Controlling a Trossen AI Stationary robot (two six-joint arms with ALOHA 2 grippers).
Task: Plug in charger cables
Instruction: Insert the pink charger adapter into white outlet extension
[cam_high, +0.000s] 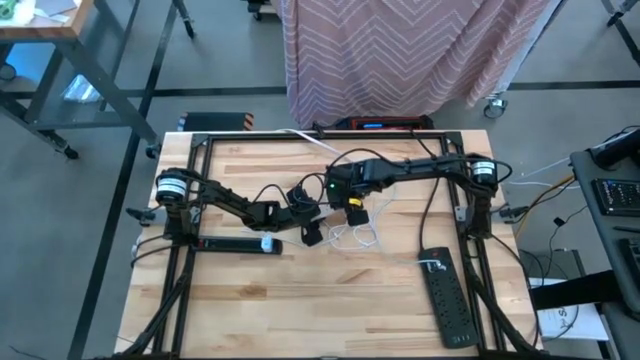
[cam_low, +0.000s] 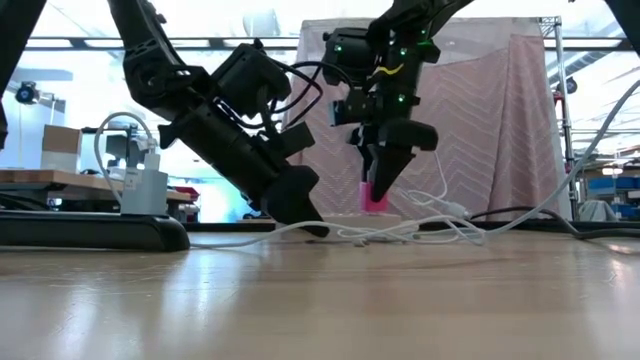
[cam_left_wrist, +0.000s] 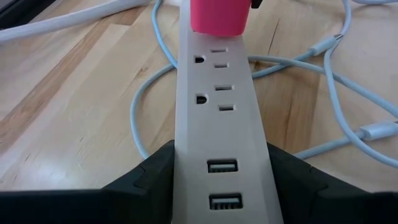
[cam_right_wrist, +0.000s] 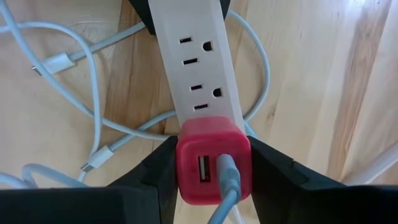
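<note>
A white power strip (cam_left_wrist: 219, 106) lies on the wooden table among loose white charger cables (cam_left_wrist: 348, 81). My left gripper (cam_left_wrist: 221, 158) is shut on the strip's end with the two USB ports (cam_left_wrist: 222, 183). A red-pink plug block (cam_right_wrist: 214, 165) sits on the strip's other end (cam_right_wrist: 199, 93), with a white cord (cam_right_wrist: 227, 180) in one of its ports. My right gripper (cam_right_wrist: 214, 155) is shut on that block. In the low view the right gripper (cam_low: 385, 185) points down at the block (cam_low: 375, 198), and the left gripper (cam_low: 300, 210) slants down to the table. My left gripper pinches the white strip's two long sides (cam_left_wrist: 183, 155) between its fingers (cam_left_wrist: 149, 177), near the USB-port end. The fingers lie across the strip and slant down from the table's left. The strip lies flat on the table. My right gripper pinches the red-pink block by two opposite sides (cam_right_wrist: 183, 158) between its two fingers (cam_right_wrist: 155, 174). The fingers come from above, pointing down. The block stands upright on the strip's end outlet; how deep its prongs sit is hidden.
One black power strip (cam_high: 235, 243) with a light-blue plug (cam_high: 268, 243) lies at the left. Another black strip (cam_high: 447, 297) lies at the near right. White cords (cam_high: 352, 238) loop near both grippers. Bare wood spreads along the table's near side (cam_high: 320, 310).
</note>
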